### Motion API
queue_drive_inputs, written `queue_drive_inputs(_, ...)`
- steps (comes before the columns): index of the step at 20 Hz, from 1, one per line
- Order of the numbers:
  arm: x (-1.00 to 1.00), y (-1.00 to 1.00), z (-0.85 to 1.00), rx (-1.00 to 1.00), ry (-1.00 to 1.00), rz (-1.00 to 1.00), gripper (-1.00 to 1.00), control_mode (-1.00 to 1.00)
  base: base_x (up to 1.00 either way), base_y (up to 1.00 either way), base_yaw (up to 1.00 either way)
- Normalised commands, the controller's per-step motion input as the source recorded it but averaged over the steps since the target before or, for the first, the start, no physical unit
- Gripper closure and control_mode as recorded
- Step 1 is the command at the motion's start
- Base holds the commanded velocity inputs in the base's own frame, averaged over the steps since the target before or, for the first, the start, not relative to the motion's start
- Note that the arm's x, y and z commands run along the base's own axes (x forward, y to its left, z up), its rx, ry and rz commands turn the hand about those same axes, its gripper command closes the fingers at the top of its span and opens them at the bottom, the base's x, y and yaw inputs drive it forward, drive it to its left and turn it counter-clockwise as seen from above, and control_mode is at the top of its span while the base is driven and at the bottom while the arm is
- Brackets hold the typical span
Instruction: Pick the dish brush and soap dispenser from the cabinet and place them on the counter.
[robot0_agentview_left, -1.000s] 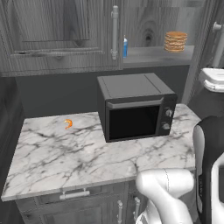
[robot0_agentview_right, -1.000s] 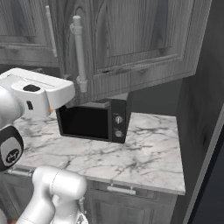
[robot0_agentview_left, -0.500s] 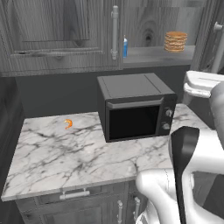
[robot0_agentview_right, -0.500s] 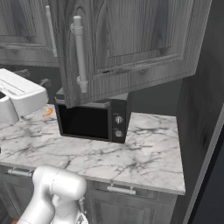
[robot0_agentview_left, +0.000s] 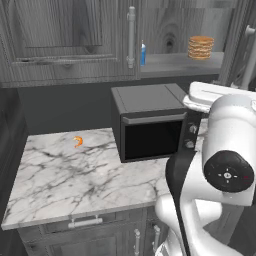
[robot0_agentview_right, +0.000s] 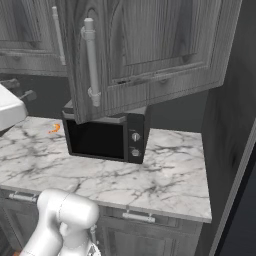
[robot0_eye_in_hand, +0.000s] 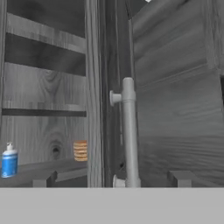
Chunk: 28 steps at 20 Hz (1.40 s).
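— Where is the soap dispenser (robot0_eye_in_hand: 9, 160)?
— At eight o'clock in the hand view, on the cabinet (robot0_eye_in_hand: 48, 87) shelf; tan discs (robot0_eye_in_hand: 80, 150) at its three o'clock.
— The gripper (robot0_eye_in_hand: 112, 179)?
— Jaws spread wide, holding nothing, before the door handle (robot0_eye_in_hand: 128, 131).

Flat, even rendered light; dim under the cabinet (robot0_agentview_left: 70, 45), soft shadows, coarse hand view.

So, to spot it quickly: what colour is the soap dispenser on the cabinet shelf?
The soap dispenser is blue with a white pump top, clearest in the hand view.
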Motion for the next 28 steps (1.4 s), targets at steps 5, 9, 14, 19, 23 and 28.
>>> queue_drive_inputs(5, 0.06, 0.24, 0.0, 0.0, 0.0, -0.07, -1.0, -1.0, 0.0, 0.0, 0.0)
queue_drive_inputs(9, 0.19, 0.11, 0.0, 0.0, 0.0, -0.08, -1.0, -1.0, 0.0, 0.0, 0.0)
queue_drive_inputs(14, 0.28, 0.06, -0.02, 0.0, 0.0, -0.09, -1.0, -1.0, 0.0, 0.0, 0.0)
queue_drive_inputs(19, 0.28, 0.1, -0.04, -0.03, 0.0, -0.11, -1.0, -1.0, 0.0, 0.0, 0.0)
queue_drive_inputs(23, 0.27, 0.09, -0.04, -0.04, 0.0, -0.12, -1.0, -1.0, 0.0, 0.0, 0.0)
queue_drive_inputs(28, 0.21, -0.03, -0.02, -0.01, 0.0, -0.04, -1.0, -1.0, 0.0, 0.0, 0.0)
